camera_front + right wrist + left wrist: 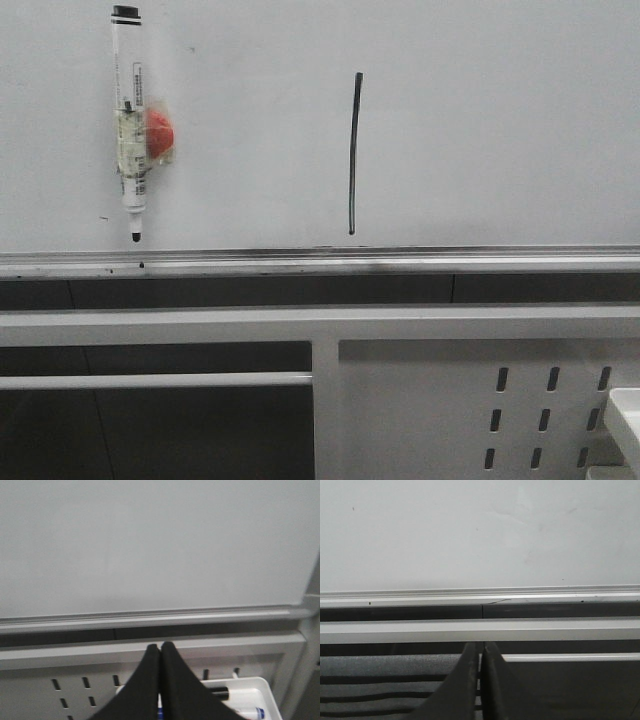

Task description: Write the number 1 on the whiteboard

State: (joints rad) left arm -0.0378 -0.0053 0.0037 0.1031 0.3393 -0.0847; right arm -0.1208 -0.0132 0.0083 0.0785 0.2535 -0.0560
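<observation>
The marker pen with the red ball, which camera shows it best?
The front view: the marker pen shows whole against the whiteboard, tip down, left of the number 1. Neither wrist view shows it.

One whiteboard (480, 120) showing, with one silver rail (400, 262) along lower edge. One black stroke, number 1 (354, 155), standing on board. One marker (129, 125) hanging on board, one red ball (160, 133) taped on it. One white perforated frame (420, 400) sitting below. One white tray (250, 695) lying below frame. Two grippers showing: left gripper (481, 680), right gripper (160, 680).
</observation>
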